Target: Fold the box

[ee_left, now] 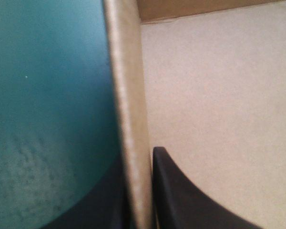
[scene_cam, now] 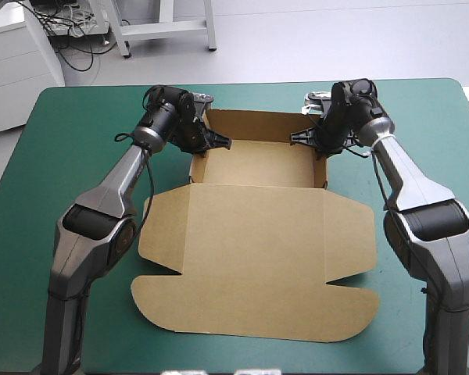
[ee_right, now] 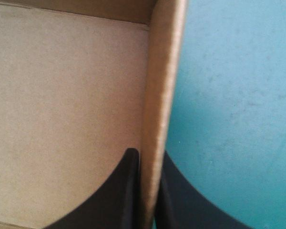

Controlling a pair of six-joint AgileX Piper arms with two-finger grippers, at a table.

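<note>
The brown box (scene_cam: 254, 166) is standing as an open tray at the far middle of the teal-green cover (scene_cam: 70, 133), its raised walls blocking low sideways passes, and its lid (scene_cam: 258, 266) is lying flat across the table's middle toward the near edge. The left gripper (scene_cam: 217, 142) and right gripper (scene_cam: 302, 139) are pinching the tray's left and right walls, one black finger inside each, narrowing the tray's floor. Bare cover is lying free outside both walls, toward the table's side edges.
</note>
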